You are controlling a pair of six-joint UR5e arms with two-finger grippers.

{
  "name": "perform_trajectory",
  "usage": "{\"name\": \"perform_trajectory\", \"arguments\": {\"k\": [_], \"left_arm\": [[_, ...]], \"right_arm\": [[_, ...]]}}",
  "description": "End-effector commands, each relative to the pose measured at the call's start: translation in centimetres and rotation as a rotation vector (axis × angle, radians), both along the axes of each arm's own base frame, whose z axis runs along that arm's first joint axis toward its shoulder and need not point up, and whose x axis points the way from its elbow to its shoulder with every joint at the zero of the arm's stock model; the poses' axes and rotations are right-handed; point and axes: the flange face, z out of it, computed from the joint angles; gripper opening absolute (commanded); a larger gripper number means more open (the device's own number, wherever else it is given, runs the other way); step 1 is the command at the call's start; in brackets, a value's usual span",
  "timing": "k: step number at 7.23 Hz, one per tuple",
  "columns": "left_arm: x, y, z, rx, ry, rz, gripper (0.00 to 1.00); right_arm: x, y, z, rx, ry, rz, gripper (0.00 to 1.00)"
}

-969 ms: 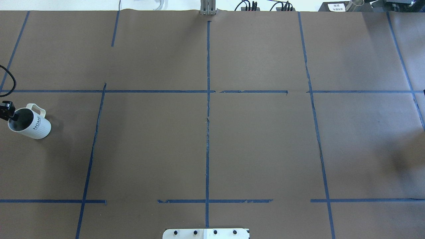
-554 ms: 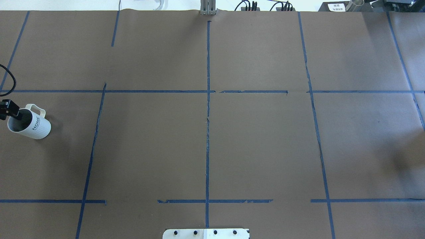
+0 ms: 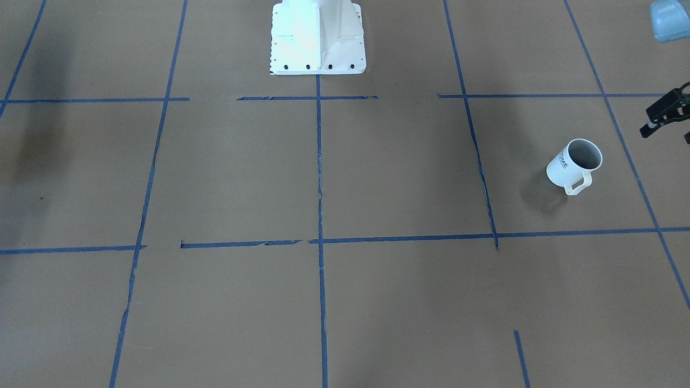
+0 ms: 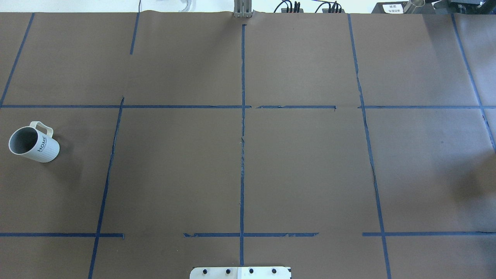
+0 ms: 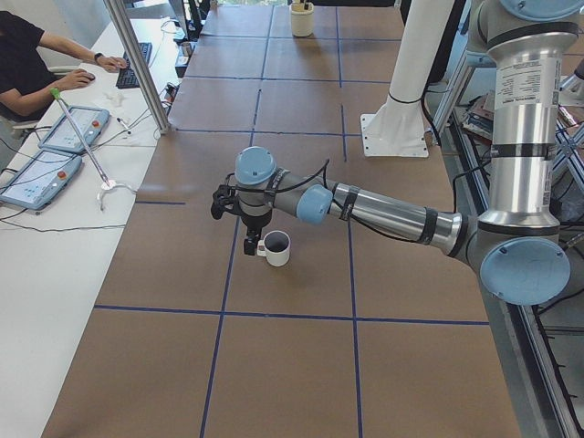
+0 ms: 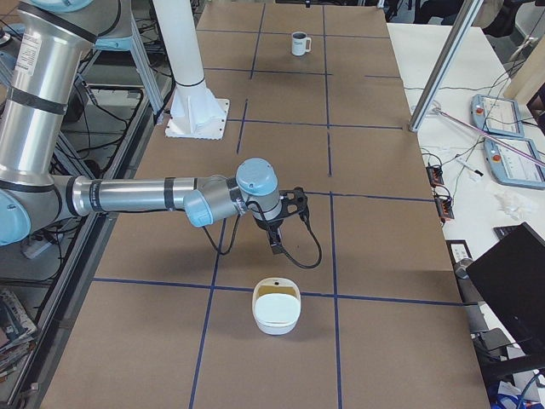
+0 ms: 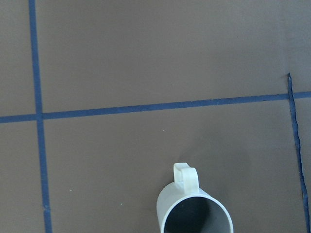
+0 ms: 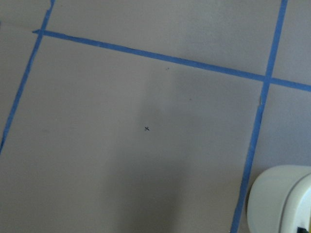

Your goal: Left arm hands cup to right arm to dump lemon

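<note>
Showing silver-grey tubes on left arm (image 5: 383, 212) and right arm (image 6: 128, 194) alike, wearing pale blue joint caps (image 5: 520, 272) and black bands, trailing looped black cable (image 6: 319, 250), flanking a white pedestal (image 3: 318, 37) dotted with dark screws.

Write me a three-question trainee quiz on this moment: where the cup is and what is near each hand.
1. True or false: the left hand is clamped on the cup.
2. The cup is: A) lying on its side; B) standing upright on the table; C) lifted off the table.
3. In the exterior right view, what sits on the table near the right hand?

Key
1. False: the left hand is beside the cup, with a gap between them.
2. B.
3. A white bowl.
</note>
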Motion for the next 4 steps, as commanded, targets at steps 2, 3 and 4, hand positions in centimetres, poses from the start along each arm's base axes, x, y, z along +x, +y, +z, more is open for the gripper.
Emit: {"name": "perform_trajectory", "arguments": {"k": [2,3,4], "left_arm": [[-5.6,2.1,6.2,0.007,-0.04,0.066,1.0],[-5.5,2.5,8.0,-0.036,-0.039,0.066,1.0],[-5.5,2.2,7.9,-0.088,-0.038,0.067,1.0]], "right_arm": [[4.2,1.8,2.6,-0.124,0.032,-0.007,1.0],[4.2,1.8,2.8,-0.135,0.031,-0.009,1.0],[4.2,2.0,2.9,-0.138,0.031,-0.01,1.0]]}}
